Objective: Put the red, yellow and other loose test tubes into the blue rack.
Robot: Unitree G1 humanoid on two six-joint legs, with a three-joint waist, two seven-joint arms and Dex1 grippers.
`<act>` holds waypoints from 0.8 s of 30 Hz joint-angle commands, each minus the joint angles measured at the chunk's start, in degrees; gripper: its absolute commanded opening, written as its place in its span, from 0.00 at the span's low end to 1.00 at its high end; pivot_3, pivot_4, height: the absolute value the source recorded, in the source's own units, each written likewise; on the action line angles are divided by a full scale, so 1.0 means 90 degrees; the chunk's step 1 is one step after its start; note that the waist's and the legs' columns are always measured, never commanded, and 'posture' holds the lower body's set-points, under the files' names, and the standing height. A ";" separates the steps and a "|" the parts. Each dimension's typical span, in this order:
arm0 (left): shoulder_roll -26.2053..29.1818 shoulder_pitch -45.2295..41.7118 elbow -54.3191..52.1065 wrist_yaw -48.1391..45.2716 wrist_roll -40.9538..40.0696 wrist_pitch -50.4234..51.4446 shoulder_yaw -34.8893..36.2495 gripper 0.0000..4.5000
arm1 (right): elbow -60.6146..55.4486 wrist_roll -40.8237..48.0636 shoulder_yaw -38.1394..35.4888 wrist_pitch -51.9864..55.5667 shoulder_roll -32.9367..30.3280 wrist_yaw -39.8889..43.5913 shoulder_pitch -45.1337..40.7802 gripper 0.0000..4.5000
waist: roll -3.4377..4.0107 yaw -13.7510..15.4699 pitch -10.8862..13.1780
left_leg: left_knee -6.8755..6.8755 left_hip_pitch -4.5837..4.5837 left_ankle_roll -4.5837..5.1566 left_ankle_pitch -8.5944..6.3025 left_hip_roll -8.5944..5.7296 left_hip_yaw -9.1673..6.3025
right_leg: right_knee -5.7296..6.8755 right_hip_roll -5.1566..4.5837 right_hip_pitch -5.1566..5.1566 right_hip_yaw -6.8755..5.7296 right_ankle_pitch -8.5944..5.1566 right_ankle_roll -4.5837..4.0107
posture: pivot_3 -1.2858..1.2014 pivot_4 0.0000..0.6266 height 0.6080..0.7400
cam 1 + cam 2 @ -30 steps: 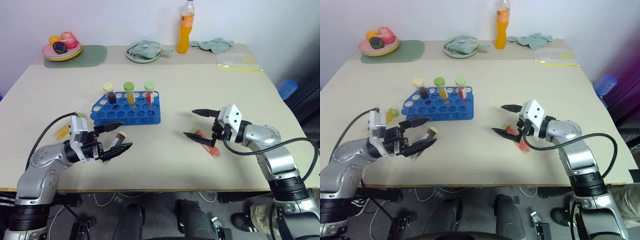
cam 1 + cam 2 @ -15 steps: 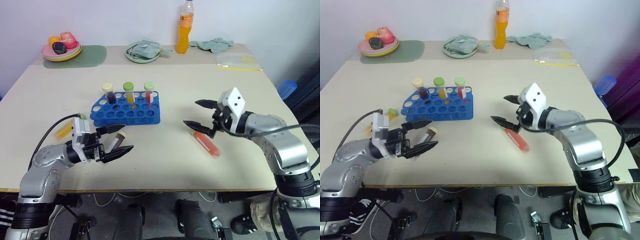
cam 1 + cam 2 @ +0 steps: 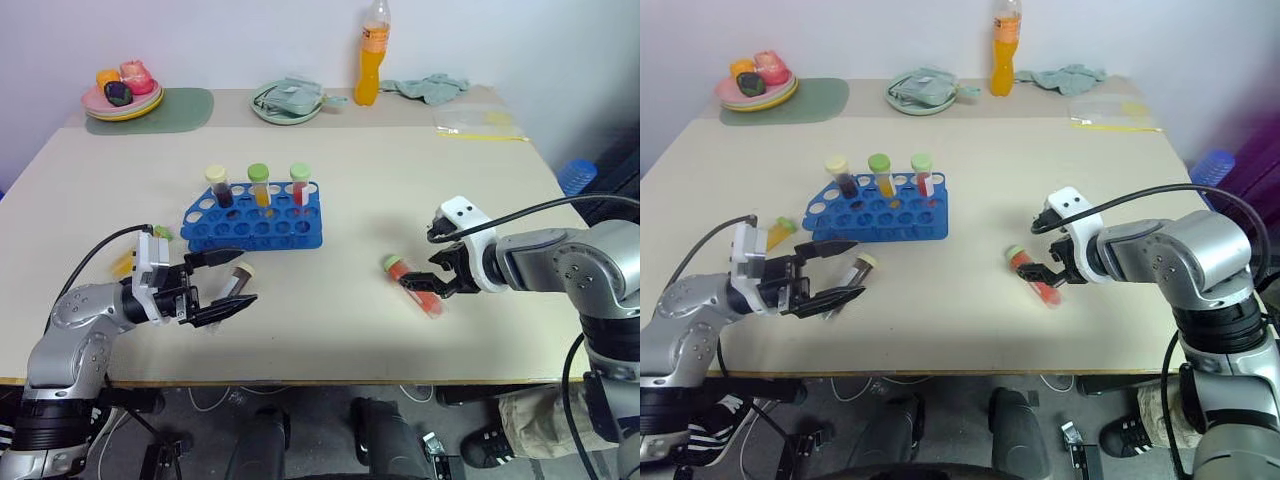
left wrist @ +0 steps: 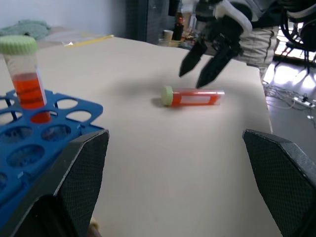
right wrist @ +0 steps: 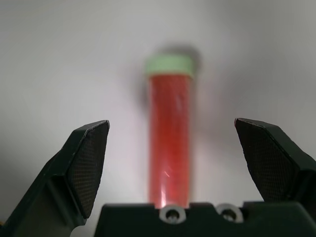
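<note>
Red tube [image 3: 414, 287], middle partly gripper-hidden

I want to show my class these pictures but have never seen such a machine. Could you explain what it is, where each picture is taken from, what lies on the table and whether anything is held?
It is a humanoid robot with two arms, each ending in a two-fingered black gripper. Two pictures come from cameras in its head, looking down over the table. The other two come from cameras on its wrists, looking along the fingers.

A blue rack holds three upright capped tubes. A red tube lies loose on the table. The right gripper is open, poised above it. Another tube lies by the open left gripper, and a yellow tube lies behind that arm. Nothing is held. At the far edge stand plates, a cloth and an orange bottle.
</note>
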 commanded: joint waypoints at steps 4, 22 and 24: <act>-0.0204 0.0139 -0.0364 0.0412 -0.0132 0.0177 0.0050 0.99 | 0.1362 0.2963 0.0055 0.0038 -0.0060 -0.2976 -0.0192 1.00 | 0.0000 0.0013 0.0000 | 0.0002 -0.0001 0.0001 0.0000 0.0000 0.0000 | 0.0002 0.0000 0.0002 0.0001 0.0000 -0.0001 | 0.52 0.24 1.00; -0.0091 0.0589 -0.1136 0.0839 -0.0209 0.0211 0.0205 0.99 | 0.1290 0.6856 0.2173 -0.1954 -0.0829 -0.7162 -0.0469 1.00 | 0.0002 0.0019 0.0000 | 0.0005 -0.0008 0.0003 0.0000 0.0001 -0.0002 | -0.0011 0.0003 0.0003 0.0002 0.0000 -0.0001 | 0.52 0.24 1.00; -0.0069 0.0601 -0.1135 0.0851 -0.0209 0.0199 0.0215 1.00 | 0.1277 0.6773 0.2252 -0.1942 -0.0790 -0.7122 -0.0443 0.88 | 0.0002 0.0021 -0.0001 | 0.0006 -0.0008 0.0003 0.0000 0.0001 -0.0003 | -0.0011 0.0003 0.0003 0.0002 0.0000 -0.0001 | 0.52 0.24 1.00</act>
